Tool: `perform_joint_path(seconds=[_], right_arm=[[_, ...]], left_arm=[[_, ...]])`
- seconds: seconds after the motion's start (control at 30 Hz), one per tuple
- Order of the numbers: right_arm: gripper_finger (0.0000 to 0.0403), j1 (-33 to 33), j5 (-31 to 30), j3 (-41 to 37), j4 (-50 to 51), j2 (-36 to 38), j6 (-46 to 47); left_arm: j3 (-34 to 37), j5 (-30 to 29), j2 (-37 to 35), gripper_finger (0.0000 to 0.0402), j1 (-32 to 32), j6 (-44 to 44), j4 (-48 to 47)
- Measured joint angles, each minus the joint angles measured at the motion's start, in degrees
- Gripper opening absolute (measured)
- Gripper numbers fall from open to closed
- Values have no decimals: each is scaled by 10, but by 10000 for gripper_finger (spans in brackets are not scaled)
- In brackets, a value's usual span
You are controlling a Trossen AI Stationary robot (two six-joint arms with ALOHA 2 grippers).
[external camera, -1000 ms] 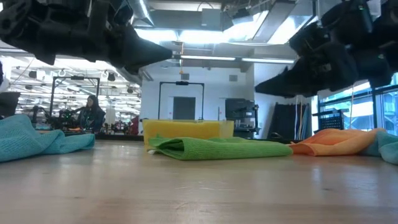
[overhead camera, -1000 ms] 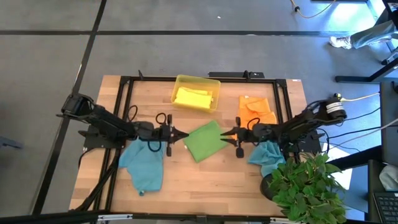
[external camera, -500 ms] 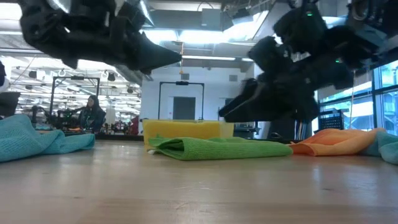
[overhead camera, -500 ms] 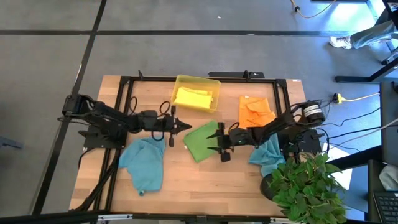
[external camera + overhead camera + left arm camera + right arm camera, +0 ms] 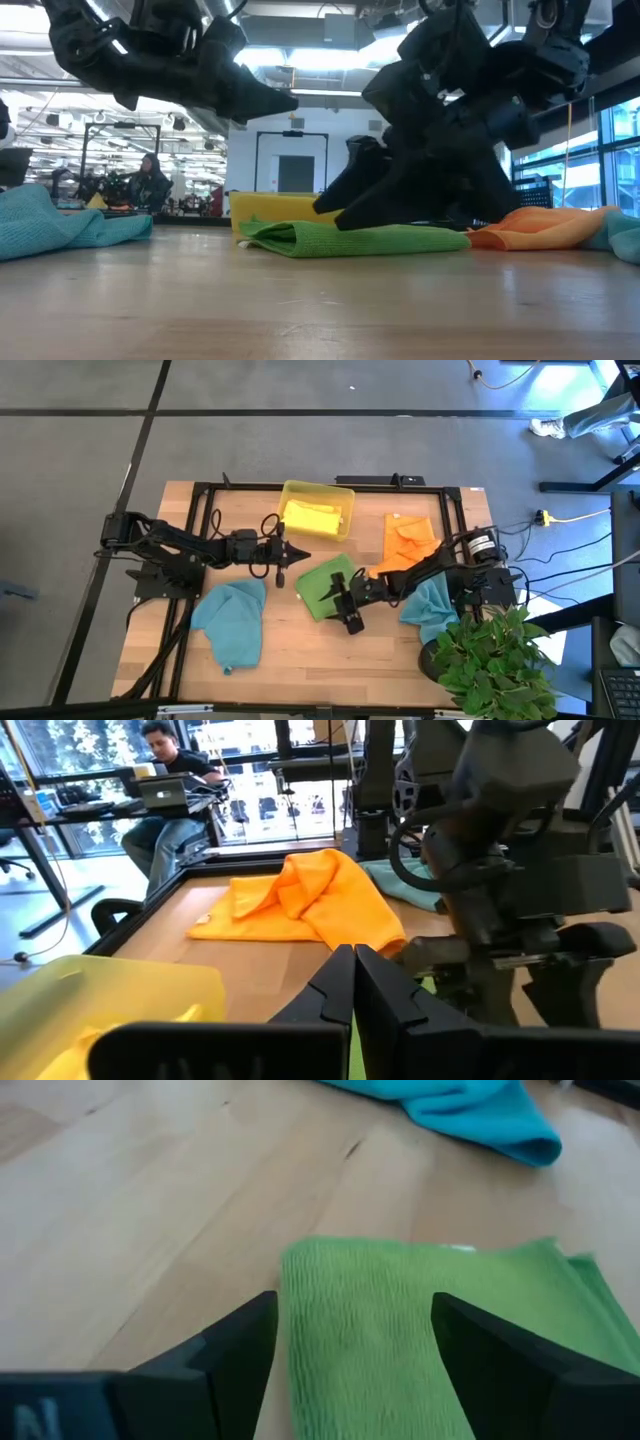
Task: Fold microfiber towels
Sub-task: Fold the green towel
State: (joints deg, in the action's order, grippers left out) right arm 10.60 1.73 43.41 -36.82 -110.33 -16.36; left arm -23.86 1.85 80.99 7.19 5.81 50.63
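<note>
A folded green towel lies flat at the table's middle. My right gripper is open and low over the towel's near end, one finger over bare wood, the other over green cloth. My left gripper is shut and empty, raised between the yellow tray and the green towel. A yellow towel lies in the tray. An orange towel lies far right. Teal towels lie crumpled at near left and near right. My right gripper's open fingers slant down from the table's right over the green towel's folded end. I cannot tell whether they touch the cloth.
A black metal frame runs round the work area. A potted plant stands at the near right corner. Bare wood lies along the near edge between the teal towels. A person sits at a desk beyond the table.
My right gripper has gone toward the table's left and down, tipping onto the green towel's near end, and has opened. My left gripper, still shut, has drifted toward the far edge near the tray. The green towel has stayed where it was.
</note>
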Motion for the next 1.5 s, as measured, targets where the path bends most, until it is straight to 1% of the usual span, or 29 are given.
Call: perform_joint_path(seconds=[0.1, 0.43, 0.6, 0.7, 0.8, 0.93, 1.1, 1.23, 1.27, 1.37, 1.5], right_arm=[[266, 4, -1, 14, 2, -11, -2], [266, 7, -1, 64, 74, -52, 4], [265, 10, -48, 64, 80, -52, 5], [253, 10, -62, 64, 87, -52, -4], [228, 10, -66, 64, 90, -53, -17], [178, 12, -72, 63, 95, -53, -19], [99, 12, -76, 63, 102, -54, -22], [24, 11, -83, 62, 102, -55, -24], [15, 11, -91, 62, 102, -55, -24], [13, 10, -93, 61, 97, -55, -18], [7, 6, -84, 60, 89, -52, 3]], left_arm=[[0, -2, 0, 2, 0, 3, -1], [0, -2, 0, 4, 0, -3, -9], [0, -2, 0, 2, 0, -9, -11], [0, -2, 0, 2, 0, -12, -15], [0, -2, 0, 5, 0, -12, -19], [0, -2, 0, 6, 0, -15, -19], [0, -2, 0, 6, -1, -28, -24], [0, 2, 0, 6, -12, -21, -28], [0, 12, 0, 6, -15, -13, -34], [0, 35, 0, 10, -25, 16, -60], [0, 37, 0, 32, -38, 37, -75]])
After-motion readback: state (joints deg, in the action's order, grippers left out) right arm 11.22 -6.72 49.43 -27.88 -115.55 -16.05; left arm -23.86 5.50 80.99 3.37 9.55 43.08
